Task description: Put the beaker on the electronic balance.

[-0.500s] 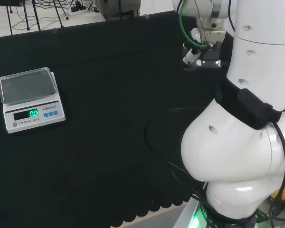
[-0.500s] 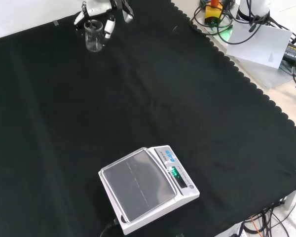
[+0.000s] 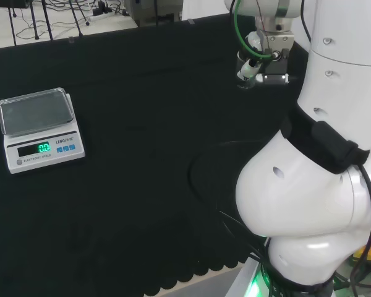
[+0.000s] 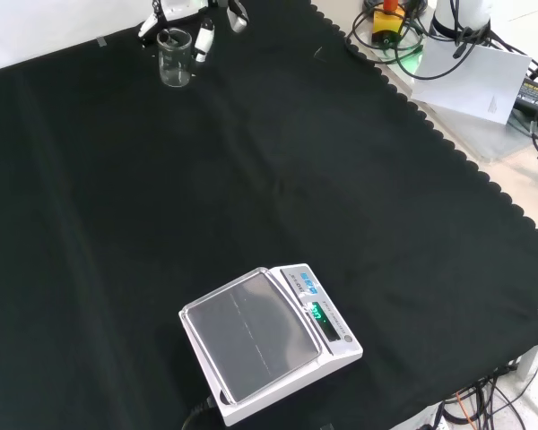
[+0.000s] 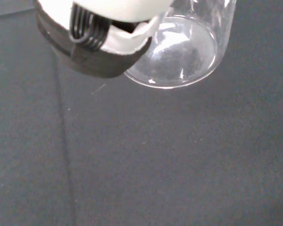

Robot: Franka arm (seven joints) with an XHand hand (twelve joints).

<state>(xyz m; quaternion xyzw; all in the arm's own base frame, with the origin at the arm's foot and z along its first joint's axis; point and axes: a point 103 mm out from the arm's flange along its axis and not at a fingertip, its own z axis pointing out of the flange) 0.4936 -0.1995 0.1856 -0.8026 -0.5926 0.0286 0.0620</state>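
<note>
Front view, near edge of the desk (image 4: 359, 197): I logged the electronic balance (image 4: 269, 345) sitting square on the black cloth, its pan bare and its green display lit. In the head view the same balance (image 3: 40, 129) stood at the far left, well apart from the arm's white links at the right.

Between the balance and the far corner of the cloth I saw bare black fabric with a few shallow creases.

Far end, front view, top left: the beaker (image 4: 174, 57), clear glass, stood upright with the hand (image 4: 190, 20) directly above and around its rim. White fingers (image 4: 203, 41) hung down on either side of the glass, one close against its right wall. I noted the hand as clasped round the beaker, and the base hung clear of the cloth.

Wrist view: the beaker (image 5: 181, 52) showed its round bottom close beside a black-and-white part of the hand (image 5: 99, 37), which overlapped the beaker's rim. The glass looked empty.
</note>
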